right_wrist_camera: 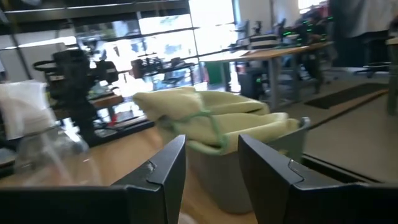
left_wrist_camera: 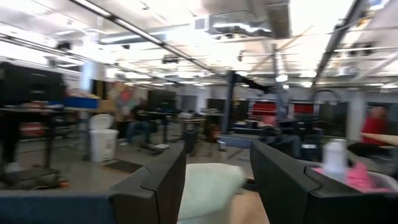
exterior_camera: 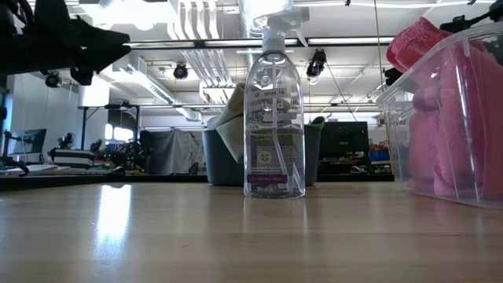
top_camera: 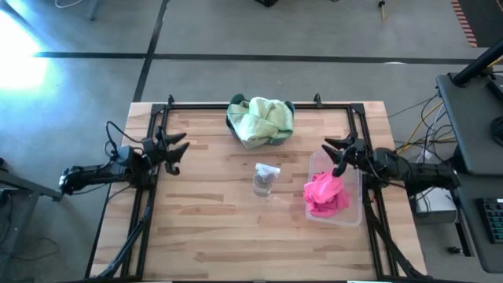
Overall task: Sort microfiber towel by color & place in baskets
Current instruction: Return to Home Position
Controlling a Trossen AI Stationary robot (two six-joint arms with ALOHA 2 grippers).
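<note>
The green microfiber towels (top_camera: 263, 118) lie heaped in the teal-blue basket (top_camera: 233, 122) at the far middle of the worktop (top_camera: 204, 220), spilling over its rim. The pink microfiber towels (top_camera: 326, 195) fill the clear basket (top_camera: 354, 211) on the right side. A clear spray bottle (top_camera: 265, 179) stands upright between the two baskets, apart from both; in the low view it covers part of the teal-blue basket behind it. The left gripper (top_camera: 179, 152) hangs over the worktop's left edge, well apart from everything, its fingers (left_wrist_camera: 155, 186) spread with nothing between them. The right gripper (top_camera: 332, 155) hovers above the clear basket's far end, its fingers (right_wrist_camera: 158, 177) likewise spread and empty.
</note>
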